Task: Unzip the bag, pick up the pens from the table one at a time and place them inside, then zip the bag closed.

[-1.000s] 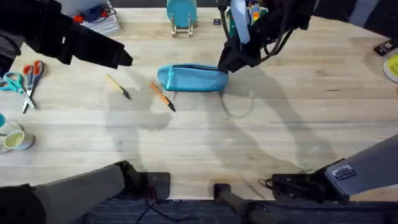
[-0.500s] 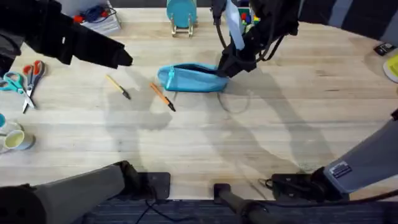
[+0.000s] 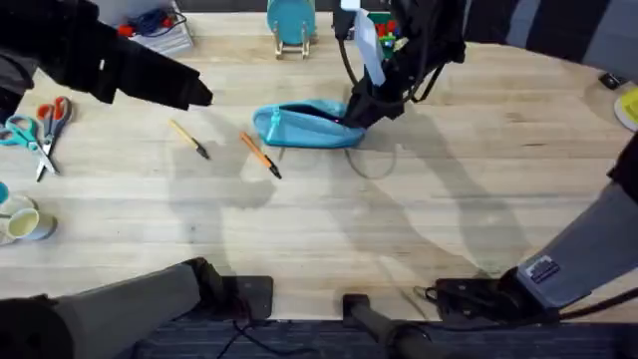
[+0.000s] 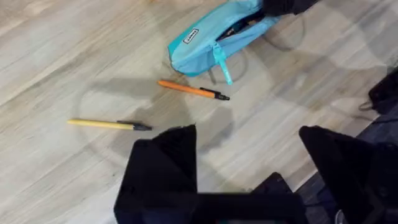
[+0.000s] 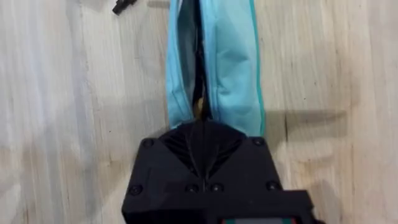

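The light blue bag (image 3: 299, 126) lies at the middle back of the table (image 3: 329, 229), its zipper parted into a dark slit. My right gripper (image 3: 359, 110) is shut, its tips in the opening at the bag's right end, which rests on the table. In the right wrist view the bag (image 5: 233, 62) runs away from the closed gripper (image 5: 202, 140). The orange pen (image 3: 260, 156) and the yellowish pen (image 3: 189, 139) lie left of the bag. My left gripper (image 3: 199, 97) hovers above them, open and empty. Its wrist view shows the left gripper (image 4: 249, 168), the bag (image 4: 199, 46), the orange pen (image 4: 189, 89) and the yellowish pen (image 4: 102, 124).
Orange and teal scissors (image 3: 42, 125) lie at the left edge, with a cup (image 3: 20, 225) nearer the front. A teal disc on a wooden stand (image 3: 291, 25) stands behind the bag. Bare wood stretches across the front and right.
The right gripper has moved down and slightly toward the front at the bag's opening. The bag's right end has stayed in place and its opening shows wider. The left arm and pens are still.
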You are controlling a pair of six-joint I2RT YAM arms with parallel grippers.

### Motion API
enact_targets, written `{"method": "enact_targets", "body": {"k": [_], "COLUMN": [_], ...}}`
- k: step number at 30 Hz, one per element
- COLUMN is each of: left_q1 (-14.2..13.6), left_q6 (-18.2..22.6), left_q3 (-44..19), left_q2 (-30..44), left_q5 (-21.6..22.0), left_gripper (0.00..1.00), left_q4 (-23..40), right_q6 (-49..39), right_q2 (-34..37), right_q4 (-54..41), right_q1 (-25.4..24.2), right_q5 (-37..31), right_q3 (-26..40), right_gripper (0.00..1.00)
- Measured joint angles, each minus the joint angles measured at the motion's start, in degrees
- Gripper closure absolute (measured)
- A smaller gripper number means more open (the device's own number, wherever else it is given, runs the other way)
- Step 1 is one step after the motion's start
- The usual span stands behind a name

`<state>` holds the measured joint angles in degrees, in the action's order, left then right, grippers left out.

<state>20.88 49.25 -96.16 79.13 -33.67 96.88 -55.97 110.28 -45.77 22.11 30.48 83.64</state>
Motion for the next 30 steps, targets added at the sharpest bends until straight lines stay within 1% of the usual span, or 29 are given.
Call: {"method": "enact_targets", "body": {"k": [14, 16, 18, 19, 20, 21, 24, 25, 26, 30], "left_q1": [0.00, 0.00, 0.00, 0.00, 0.00, 0.00, 0.00, 0.00, 0.00, 0.00], "left_q6": [0.00, 0.00, -0.02, 0.00, 0.00, 0.00, 0.00, 0.00, -0.02, 0.00], "left_q3": [0.00, 0.00, 0.00, 0.00, 0.00, 0.00, 0.00, 0.00, 0.00, 0.00], "left_q2": [0.00, 0.00, 0.00, 0.00, 0.00, 0.00, 0.00, 0.00, 0.00, 0.00], "left_q5": [0.00, 0.00, 0.00, 0.00, 0.00, 0.00, 0.00, 0.00, 0.00, 0.00], "left_gripper": [0.006, 0.006, 0.006, 0.006, 0.006, 0.006, 0.006, 0.006, 0.006, 0.006], "left_q4": [-0.01, 0.00, 0.00, 0.00, 0.00, -0.01, -0.01, 0.00, -0.01, 0.00], "right_q6": [0.01, 0.01, -0.03, 0.00, -0.04, -0.02, -0.03, -0.21, -0.16, -0.16], "right_q2": [0.00, 0.00, 0.00, 0.00, 0.00, 0.00, 0.00, 0.00, 0.00, 0.00], "right_q4": [0.80, 0.80, 0.82, 0.82, 0.82, 0.83, 0.84, 0.84, 0.82, 0.82], "right_q1": [0.01, 0.02, 0.00, 0.00, 0.00, 0.00, 0.07, 0.13, 0.18, 0.22], "right_q5": [-0.02, -0.02, -0.04, -0.04, -0.10, -0.13, -0.21, -0.20, -0.22, -0.22], "right_q3": [0.00, 0.00, 0.00, 0.00, 0.00, 0.00, 0.00, 0.00, 0.00, 0.00], "right_gripper": [0.969, 0.929, 0.820, 0.750, 0.658, 0.535, 0.100, 0.035, 0.014, 0.006]}}
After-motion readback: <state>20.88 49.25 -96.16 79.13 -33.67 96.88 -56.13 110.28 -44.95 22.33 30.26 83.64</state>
